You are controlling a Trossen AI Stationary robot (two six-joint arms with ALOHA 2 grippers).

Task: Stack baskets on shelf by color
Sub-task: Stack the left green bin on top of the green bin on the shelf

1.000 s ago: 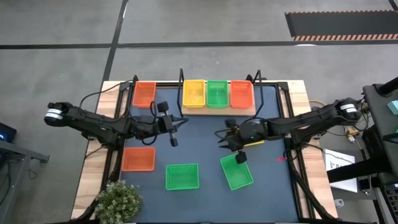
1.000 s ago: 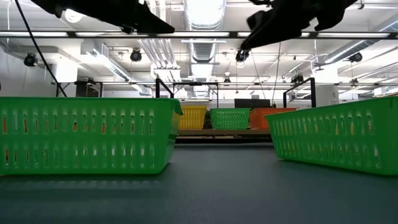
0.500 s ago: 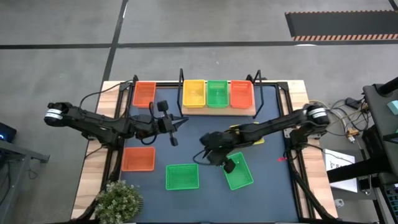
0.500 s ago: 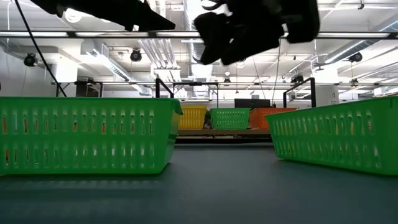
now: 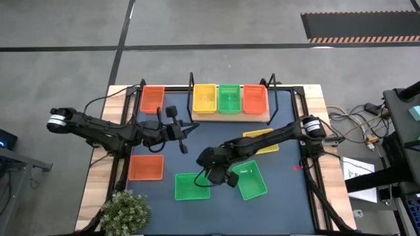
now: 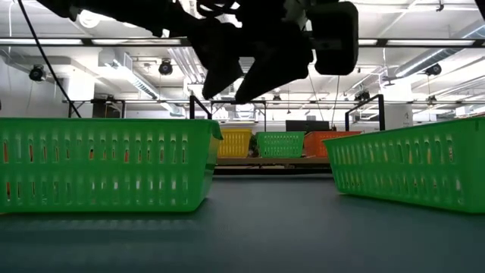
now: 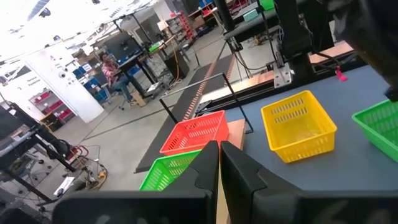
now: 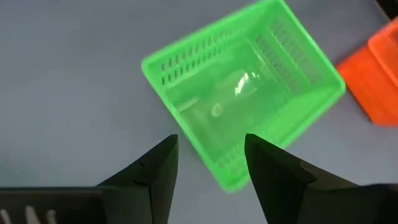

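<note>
**Right gripper poised over green basket**

Fingers spread apart and empty, the right gripper hung above the near green basket, just past its right end. The basket sat flat on the blue table, open side up, its long axis running left to right. A second green basket lay tilted just to its right. The left gripper, fingers pressed together, waited over the table's left. Yellow, green and orange baskets lined the shelf.
</note>
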